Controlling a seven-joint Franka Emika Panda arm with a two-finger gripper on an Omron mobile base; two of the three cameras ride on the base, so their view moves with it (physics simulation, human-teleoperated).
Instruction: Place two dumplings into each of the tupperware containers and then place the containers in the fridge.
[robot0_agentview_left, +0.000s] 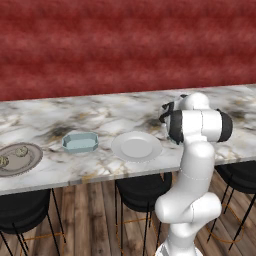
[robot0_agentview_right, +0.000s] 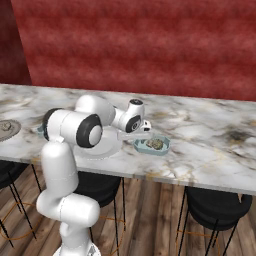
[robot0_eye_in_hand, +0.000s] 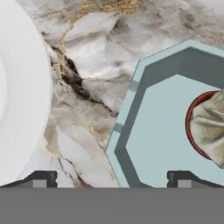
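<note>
End effector (robot0_eye_in_hand: 109, 179) hangs low over the table (robot0_agentview_left: 125, 107), tips spread wide apart, nothing between them. It sits above the near rim of one container (robot0_agentview_right: 151, 145), just beside the white plate (robot0_agentview_left: 136, 147).

That container holds dumplings (robot0_agentview_right: 155, 144) — from the right base view a tan lump, count unclear; the hand view shows one at the tray's far side with a dark red edge under it.

Second container (robot0_agentview_left: 80, 142) lies empty, left of the white plate. Two more dumplings (robot0_agentview_left: 21, 151) rest on the grey-brown plate (robot0_agentview_left: 30, 162) at far left, well apart from the arm.

Handling, judged: dumplings look small, soft, lumpy. Pinch across the middle, gently, or they may deform or slip. Containers look light, thin-walled, shallow, likely a bit slick; take one by a long side wall, one tip inside and one outside. Carry level so the contents don't roll out.
</note>
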